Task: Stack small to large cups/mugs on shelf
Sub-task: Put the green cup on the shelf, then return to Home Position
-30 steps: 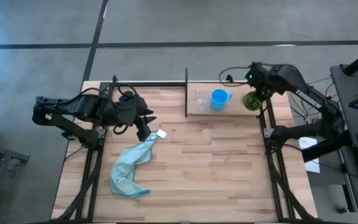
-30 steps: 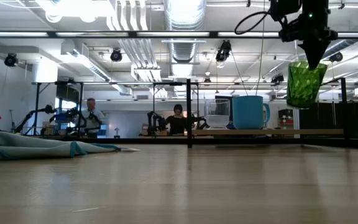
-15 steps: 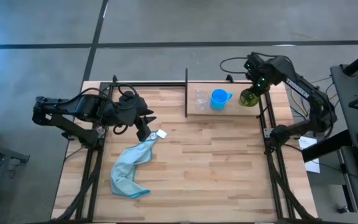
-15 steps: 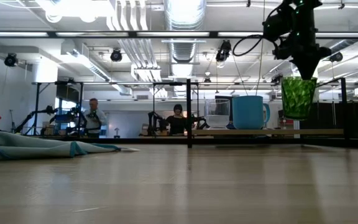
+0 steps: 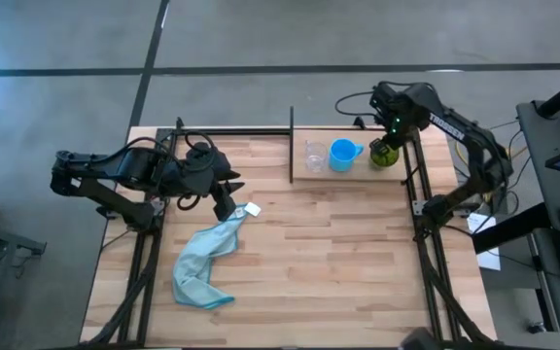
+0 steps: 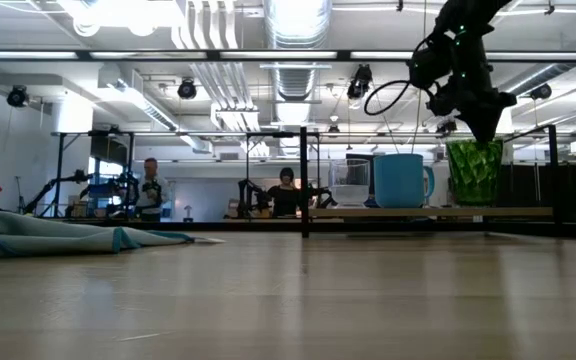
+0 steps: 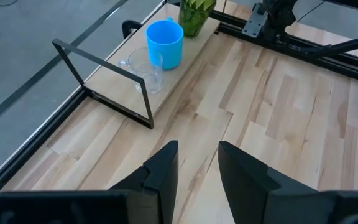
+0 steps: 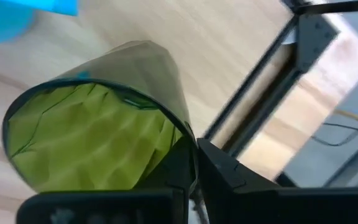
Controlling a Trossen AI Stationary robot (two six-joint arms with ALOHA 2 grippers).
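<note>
The olive-green cup (image 5: 385,156) stands upright at the right end of the pale shelf board (image 5: 353,175), beside the blue mug (image 5: 342,154) and the clear cup (image 5: 316,156), which rest on their bases. My right gripper (image 5: 391,144) is over the green cup and shut on it. In the low view the green cup's (image 6: 473,172) base is level with the shelf top (image 6: 418,212); whether it touches, I cannot tell. My left gripper (image 5: 227,199) is open and empty over the table's left half. My right gripper holds the green cup by its rim (image 8: 187,138) on the side away from the blue mug, one finger (image 8: 174,169) inside the cup and one (image 8: 229,175) outside. The fingers come from above, pointing down. The cup stands upright below them.
A light blue cloth (image 5: 202,262) lies crumpled on the table near my left gripper, with a small white tag (image 5: 252,209) beside it. Black rods frame the shelf; one upright (image 5: 291,146) stands at its left end. People show in the room behind.
My right gripper has gone down and a little toward the blue mug with the green cup. The cup, which hung above the shelf and slightly tilted, now stands upright at shelf level.
</note>
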